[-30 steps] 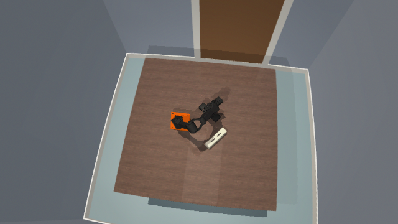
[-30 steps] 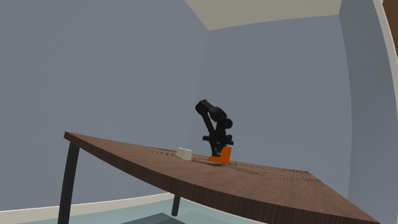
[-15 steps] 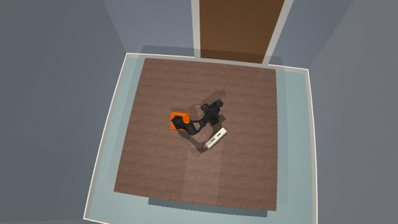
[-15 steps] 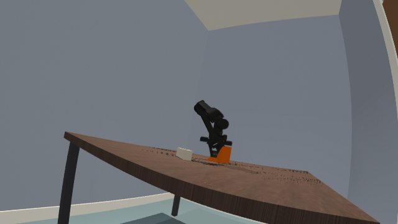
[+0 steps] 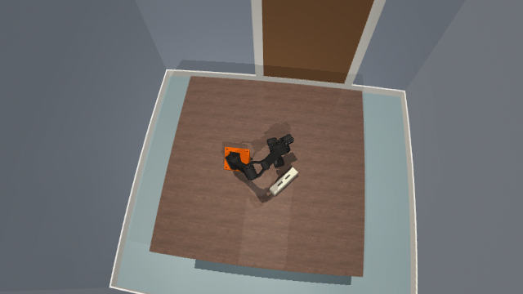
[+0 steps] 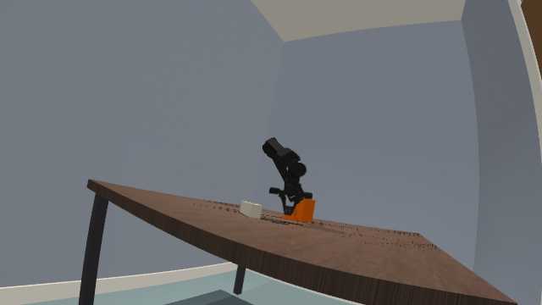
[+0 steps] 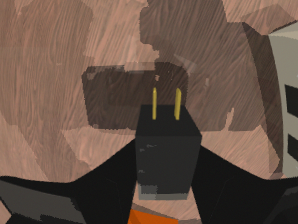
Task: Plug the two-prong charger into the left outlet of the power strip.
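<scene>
My gripper (image 7: pixel 161 144) (image 5: pixel 280 162) is shut on the dark grey two-prong charger (image 7: pixel 168 157). In the wrist view the two brass prongs (image 7: pixel 166 104) point away from me, down toward the wooden table (image 7: pixel 47 63) (image 5: pixel 204 224) (image 6: pixel 347 254). The charger is held above the table. The white power strip (image 5: pixel 283 180) (image 6: pixel 251 209) (image 7: pixel 286 96) lies flat on the table. In the wrist view it sits at the right edge, to the right of the prongs, with only parts of two dark slots showing. Its left outlet is partly in that view.
The arm's orange base (image 5: pixel 236 158) (image 6: pixel 304 210) stands on the table just left of the strip. The arm's shadow falls on the wood below the prongs. A brown door (image 5: pixel 315 37) is behind the table.
</scene>
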You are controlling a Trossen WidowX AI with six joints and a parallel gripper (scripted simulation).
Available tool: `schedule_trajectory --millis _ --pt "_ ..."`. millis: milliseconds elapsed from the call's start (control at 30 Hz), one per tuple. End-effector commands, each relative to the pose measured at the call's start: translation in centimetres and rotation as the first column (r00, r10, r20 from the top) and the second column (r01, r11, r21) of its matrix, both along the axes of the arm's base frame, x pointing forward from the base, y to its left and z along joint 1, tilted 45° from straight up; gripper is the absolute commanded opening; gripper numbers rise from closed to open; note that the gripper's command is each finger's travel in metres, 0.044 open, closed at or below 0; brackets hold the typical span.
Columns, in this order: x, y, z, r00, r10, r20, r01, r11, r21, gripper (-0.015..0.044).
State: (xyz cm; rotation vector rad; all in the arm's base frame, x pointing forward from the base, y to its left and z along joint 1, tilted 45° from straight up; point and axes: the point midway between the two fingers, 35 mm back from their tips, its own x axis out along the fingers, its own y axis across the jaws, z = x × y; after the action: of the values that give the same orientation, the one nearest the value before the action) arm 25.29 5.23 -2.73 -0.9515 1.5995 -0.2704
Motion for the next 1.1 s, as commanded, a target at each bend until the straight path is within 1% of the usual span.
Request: schedule_trajectory --millis 0,533,1067 --pt "0.1 -0.4 0.2 0.996 -0.061 0.064 0.06 0.998 0.008 0.0" --pt "0.3 -1.9 0.7 0.925 -0.279 0.258 0.272 0.96 0.065 0.0" --pt "0.3 -3.3 1.1 0.77 -0.477 0.424 0.457 0.876 0.157 0.0"
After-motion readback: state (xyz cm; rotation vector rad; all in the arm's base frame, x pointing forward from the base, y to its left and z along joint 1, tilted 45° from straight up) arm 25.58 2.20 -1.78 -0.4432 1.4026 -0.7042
